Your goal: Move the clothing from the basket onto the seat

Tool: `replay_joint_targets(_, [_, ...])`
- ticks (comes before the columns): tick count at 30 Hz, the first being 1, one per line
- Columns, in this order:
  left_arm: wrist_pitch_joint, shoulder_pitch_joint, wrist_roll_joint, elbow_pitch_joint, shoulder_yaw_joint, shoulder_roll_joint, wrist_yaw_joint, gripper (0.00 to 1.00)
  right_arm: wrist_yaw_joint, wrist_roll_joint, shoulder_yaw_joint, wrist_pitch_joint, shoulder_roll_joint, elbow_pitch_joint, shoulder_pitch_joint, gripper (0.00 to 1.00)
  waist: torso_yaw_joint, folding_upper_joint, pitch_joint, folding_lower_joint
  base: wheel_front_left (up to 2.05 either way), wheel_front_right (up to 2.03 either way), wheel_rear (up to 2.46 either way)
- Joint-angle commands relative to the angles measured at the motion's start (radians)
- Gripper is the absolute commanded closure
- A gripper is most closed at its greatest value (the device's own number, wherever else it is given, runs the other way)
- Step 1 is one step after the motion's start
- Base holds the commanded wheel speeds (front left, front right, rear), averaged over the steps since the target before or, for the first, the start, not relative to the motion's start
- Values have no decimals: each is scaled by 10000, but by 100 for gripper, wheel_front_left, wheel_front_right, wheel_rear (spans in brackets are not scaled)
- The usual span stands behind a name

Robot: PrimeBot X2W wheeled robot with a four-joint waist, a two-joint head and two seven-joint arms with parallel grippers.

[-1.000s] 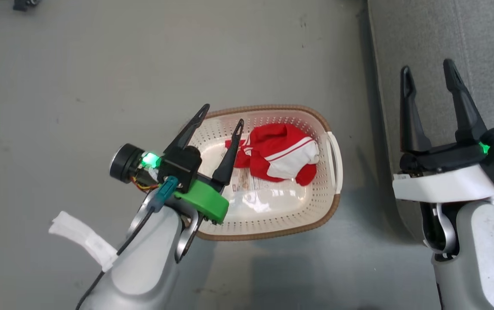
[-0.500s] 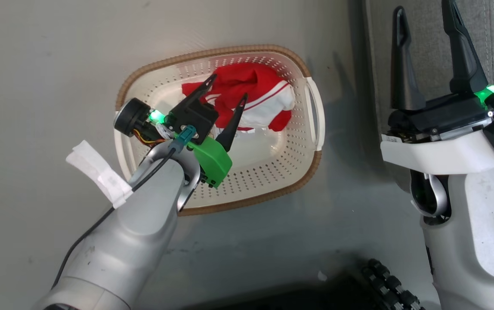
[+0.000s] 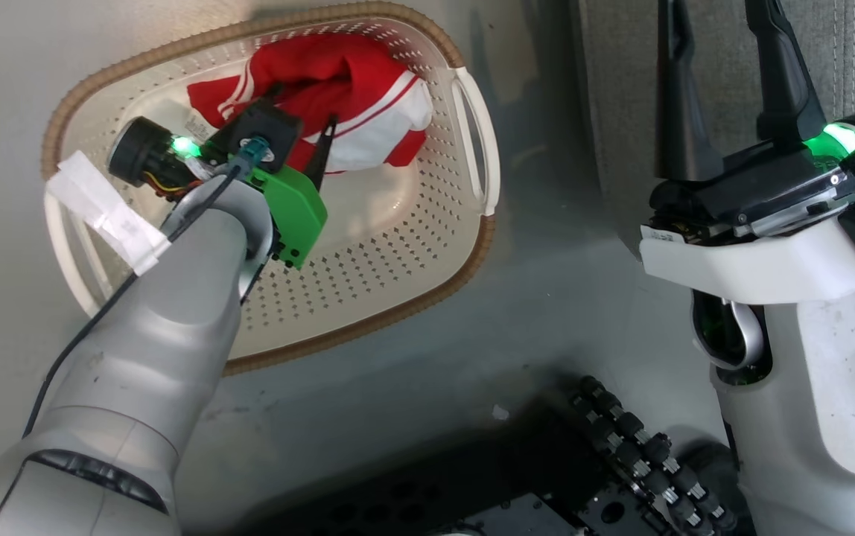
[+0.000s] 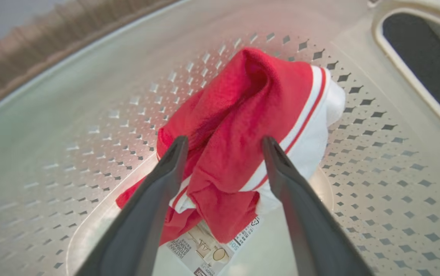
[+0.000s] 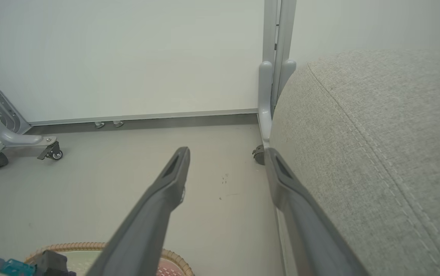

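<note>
On the grey floor (image 3: pixel 547 298), seen from the head, one basket (image 3: pixel 368 290) lies with its long axis running left to right, one of its two handles nearest the seat (image 3: pixel 852 67). One crumpled bundle of clothing (image 3: pixel 345 82) sits at the basket's far end, lying lengthwise across it, red end to the left and white panel toward the seat-side handle. Whether it is one garment or two, I cannot tell. The left pincer (image 3: pixel 304 104) reaches down into the basket over the bundle, fingers spread. The right pincer (image 3: pixel 718 30) is held up by the seat's edge, fingers parted and empty, tips cut off by the top of the view. Black rollers of the robot's base (image 3: pixel 643 447) show at the bottom.

Along the left wrist, the bundle runs from lower left to upper right, its white stripe and panel on the right. The two open fingers flank a red fold; contact cannot be judged. A paper label (image 4: pixel 208 249) on the basket's bottom peeks out from under the cloth, which the head view mostly hides, and one handle opening (image 4: pixel 423 65) shows at upper right.

Along the right wrist, the open fingers point over bare floor toward a white wall (image 5: pixel 128 57) and a wheeled frame (image 5: pixel 20 138), the seat's rounded edge and stitched seam just beside one finger. A sliver of the basket's brown rim lies at the bottom edge.
</note>
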Motion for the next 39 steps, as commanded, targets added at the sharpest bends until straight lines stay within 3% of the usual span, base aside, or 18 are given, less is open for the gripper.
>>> replay_joint_targets(1, [46,-315,-40,205,-56,161,-45,0,-10,105,69,-28,4,-78,-67,0,-636,0,678,-2,0,0,0])
replay_joint_targets(21, [1184,-923,-825,1587,-189,404,-79,0,-10,154,277,-31,2,-357,376,0,-878,0,917,-2,0,0,0])
replay_joint_targets(22, [1247,-912,-824,1601,-261,376,-79,42,-10,129,270,-31,2,-380,387,0,-883,0,913,-2,0,0,0])
replay_joint_targets(23, [1184,-902,-908,1585,-301,340,-79,100,-10,101,256,-31,2,-403,394,0,-883,0,909,-2,0,0,0])
replay_joint_targets(34, [625,-1036,-1085,1638,-589,496,-53,100,-10,190,366,-31,2,-442,159,0,-816,0,765,-2,0,0,0])
replay_joint_targets(39, [130,-572,-1242,1515,-562,234,3,100,-10,126,283,-30,-1,-202,202,0,-452,0,213,-2,0,0,0])
